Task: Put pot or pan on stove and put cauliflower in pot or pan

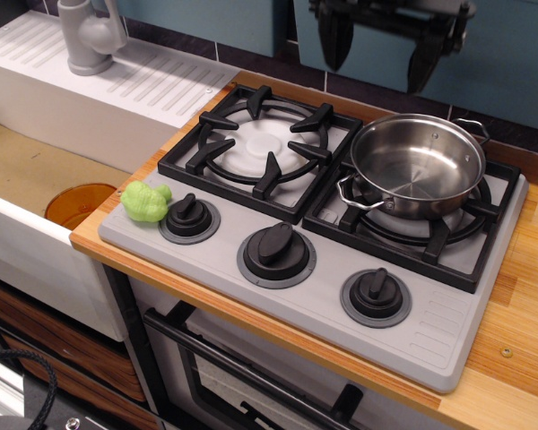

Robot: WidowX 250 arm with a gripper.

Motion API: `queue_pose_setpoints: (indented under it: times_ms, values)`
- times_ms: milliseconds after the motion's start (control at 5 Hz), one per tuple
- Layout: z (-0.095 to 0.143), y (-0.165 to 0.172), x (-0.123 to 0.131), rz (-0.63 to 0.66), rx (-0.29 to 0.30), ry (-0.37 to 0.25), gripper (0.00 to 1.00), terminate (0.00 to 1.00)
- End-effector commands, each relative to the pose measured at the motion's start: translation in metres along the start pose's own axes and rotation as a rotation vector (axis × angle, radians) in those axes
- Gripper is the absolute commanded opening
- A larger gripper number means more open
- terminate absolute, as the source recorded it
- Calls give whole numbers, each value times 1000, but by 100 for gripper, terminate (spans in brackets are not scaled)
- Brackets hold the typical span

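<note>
The shiny steel pan (419,166) with two loop handles sits empty on the right burner grate of the grey stove (448,331). The light-green cauliflower (144,201) lies on the stove's front left corner, touching the left black knob (189,215). My gripper (379,55) hangs open and empty at the top of the view, high above the back of the stove, between the two burners. Its two black fingers (335,40) point down and stand wide apart.
The left burner grate (262,148) with its white cap is bare. An orange round cup (79,204) stands in the sink left of the stove. A grey faucet (88,36) stands at the back left. Wooden counter (529,269) runs along the right.
</note>
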State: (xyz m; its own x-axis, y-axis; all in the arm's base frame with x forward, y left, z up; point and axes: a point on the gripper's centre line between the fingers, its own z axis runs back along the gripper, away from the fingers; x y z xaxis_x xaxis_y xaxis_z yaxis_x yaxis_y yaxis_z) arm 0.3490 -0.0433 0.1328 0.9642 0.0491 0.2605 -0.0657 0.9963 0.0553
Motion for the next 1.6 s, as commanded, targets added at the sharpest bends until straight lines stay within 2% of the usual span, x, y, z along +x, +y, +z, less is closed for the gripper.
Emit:
queue_pose_setpoints:
  times_ms: [0,200,400,1000,1400]
  values:
    - [-14,-6,9,12,-79,-96,100,0]
    - [-22,-10,6,17,-117,-112,100,0]
    - [-28,-12,2,26,-126,-133,100,0]
    - [-36,3,-1,8,-57,-215,100,0]
    - [-51,1,-5,12,-50,-251,100,0]
